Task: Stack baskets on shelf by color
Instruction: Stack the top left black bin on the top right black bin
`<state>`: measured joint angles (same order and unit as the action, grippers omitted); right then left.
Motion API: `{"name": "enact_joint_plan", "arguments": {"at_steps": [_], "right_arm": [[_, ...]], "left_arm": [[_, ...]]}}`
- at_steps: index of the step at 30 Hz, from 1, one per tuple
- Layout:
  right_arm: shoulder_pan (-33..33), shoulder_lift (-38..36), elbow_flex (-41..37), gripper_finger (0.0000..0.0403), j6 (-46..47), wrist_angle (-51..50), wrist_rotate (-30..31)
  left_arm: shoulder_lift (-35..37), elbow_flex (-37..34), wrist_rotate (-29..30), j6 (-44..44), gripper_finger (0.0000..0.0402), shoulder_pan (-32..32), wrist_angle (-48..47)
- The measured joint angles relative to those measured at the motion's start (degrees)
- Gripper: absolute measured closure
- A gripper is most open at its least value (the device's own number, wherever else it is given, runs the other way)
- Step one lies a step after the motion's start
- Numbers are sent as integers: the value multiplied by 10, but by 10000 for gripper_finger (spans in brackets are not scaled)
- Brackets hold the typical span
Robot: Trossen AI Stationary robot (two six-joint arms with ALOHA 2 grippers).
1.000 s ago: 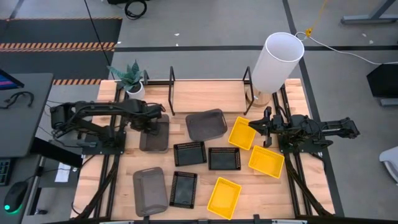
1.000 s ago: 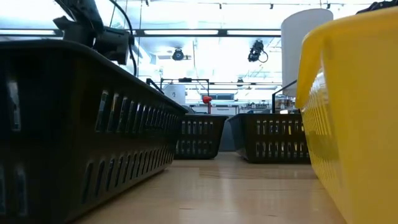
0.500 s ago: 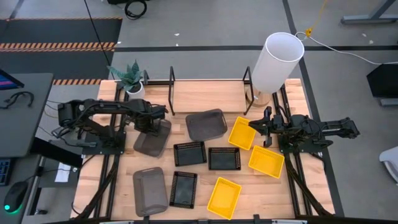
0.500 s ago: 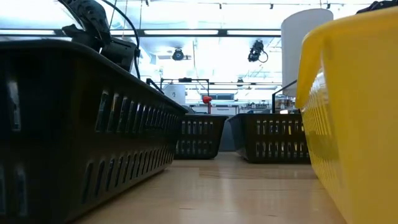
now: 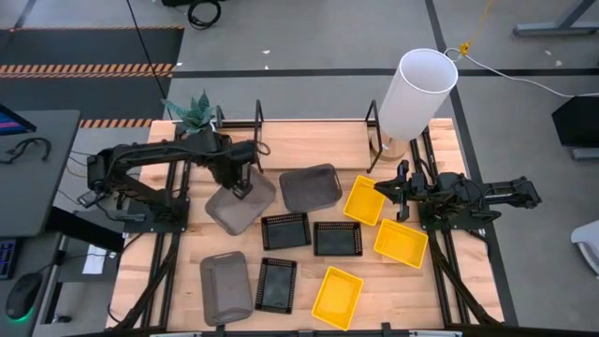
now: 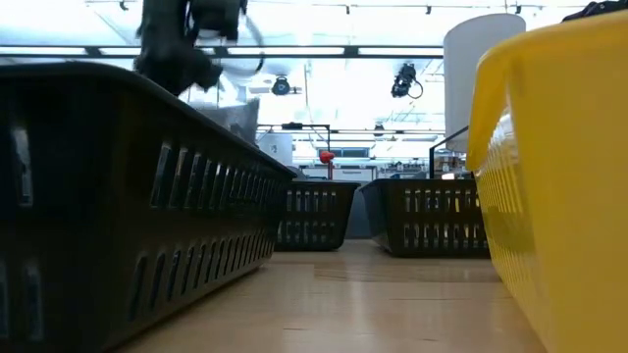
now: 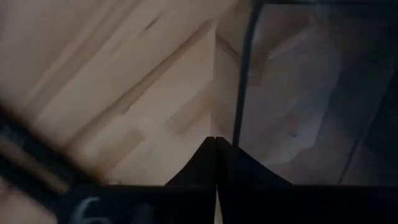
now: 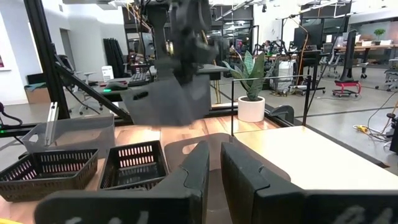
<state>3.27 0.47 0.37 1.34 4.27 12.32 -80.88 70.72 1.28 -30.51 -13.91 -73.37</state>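
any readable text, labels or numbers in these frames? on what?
No text reads cleanly in any view.
Left wrist view: pale raised marks on the left gripper's housing, possibly digits, too blurred to read.
Right wrist view: similar faint marks on the right gripper's housing, also too blurred.
Baskets, e.g. the grey basket held by the left gripper: no labels visible.
White cylinder: plain, no print visible.

Nine baskets are showing from above — three of each colour. Three dark grey baskets (image 5: pixel 241 204) (image 5: pixel 311 187) (image 5: pixel 225 286), three black mesh baskets (image 5: pixel 285 230) (image 5: pixel 337 239) (image 5: pixel 276 284), and three yellow baskets (image 5: pixel 364 199) (image 5: pixel 401 242) (image 5: pixel 337 297). One wire shelf (image 5: pixel 259 124) is standing at the back. Two robot arms are sitting at the table — one per side. One white cylinder (image 5: pixel 416 94) and one potted plant (image 5: pixel 197 117) are standing there too.
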Motion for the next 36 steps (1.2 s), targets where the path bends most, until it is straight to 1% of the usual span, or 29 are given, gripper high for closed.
{"name": "enact_joint_plan", "arguments": {"at_steps": [2,4,7,10,13,16,19,24,27,32,36], "right_arm": [[0,0,0,357,0,0,0],[0,0,0,357,0,0,0],[0,0,0,357,0,0,0],[0,0,0,357,0,0,0],[0,0,0,357,0,0,0],[0,0,0,357,0,0,0],[0,0,0,357,0,3,0],[0,0,0,357,0,4,0],[0,0,0,357,0,4,0],[0,0,0,357,0,4,0],[0,0,0,357,0,4,0]], "left_arm": [[0,43,-15,39,397,15,9],[0,79,-16,66,397,30,34],[-2,111,9,104,397,50,119],[-2,115,59,161,395,67,235],[-13,115,113,228,394,82,324],[-33,114,128,293,393,85,386],[-62,114,131,329,392,78,437],[-123,113,131,368,391,65,449],[-145,113,115,373,390,51,448],[-158,113,75,372,390,26,442],[-159,114,73,372,395,11,415]]}}
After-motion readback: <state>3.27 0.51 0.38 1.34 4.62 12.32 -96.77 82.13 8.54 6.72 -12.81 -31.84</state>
